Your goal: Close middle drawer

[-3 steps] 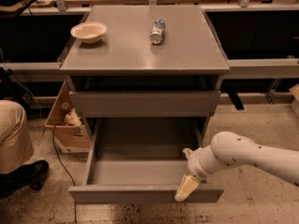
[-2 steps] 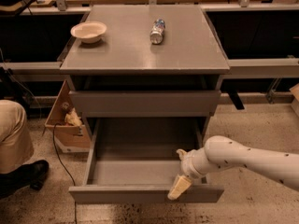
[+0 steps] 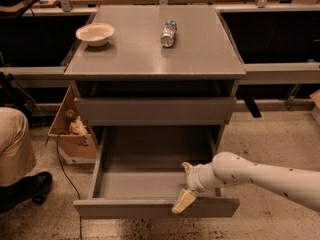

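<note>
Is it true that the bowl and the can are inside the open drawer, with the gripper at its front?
No. The camera view shows the bowl and the can on top of the cabinet, not inside. The drawer is open, with the gripper at its front.

Nothing here can be read — no word, brand, number or sign. The can [image 3: 169, 33], lying on the counter [image 3: 150, 59] about midway between its front and back edges and a little right of centre, wears a blue-and-white label, but its lettering cannot be made out. The bowl [image 3: 95, 34] by the middle of the left edge is plain. The gripper [image 3: 184, 198], below the counter's front edge toward the right corner, at the front rim of the open middle drawer [image 3: 125, 208], bears no legible marking — nor does the drawer.
</note>
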Controlling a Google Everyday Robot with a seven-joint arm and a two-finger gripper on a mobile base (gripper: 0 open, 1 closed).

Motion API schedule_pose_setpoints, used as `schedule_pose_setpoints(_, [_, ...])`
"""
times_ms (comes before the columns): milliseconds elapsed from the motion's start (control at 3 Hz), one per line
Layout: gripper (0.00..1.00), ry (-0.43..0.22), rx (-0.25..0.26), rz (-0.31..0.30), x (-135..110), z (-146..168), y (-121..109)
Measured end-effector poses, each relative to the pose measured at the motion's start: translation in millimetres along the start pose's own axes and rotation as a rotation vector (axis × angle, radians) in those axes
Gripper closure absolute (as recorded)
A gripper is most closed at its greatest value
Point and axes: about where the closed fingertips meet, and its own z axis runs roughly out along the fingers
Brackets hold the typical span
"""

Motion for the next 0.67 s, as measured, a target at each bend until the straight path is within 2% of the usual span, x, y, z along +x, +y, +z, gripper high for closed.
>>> schedule_pose_setpoints(333, [0.16, -0.022, 0.000, -0.008, 1.4, 12.8, 1.4])
schedule_pose_setpoints(667, [0.38, -0.043, 0.010, -0.020, -4.7, 17.7, -4.0])
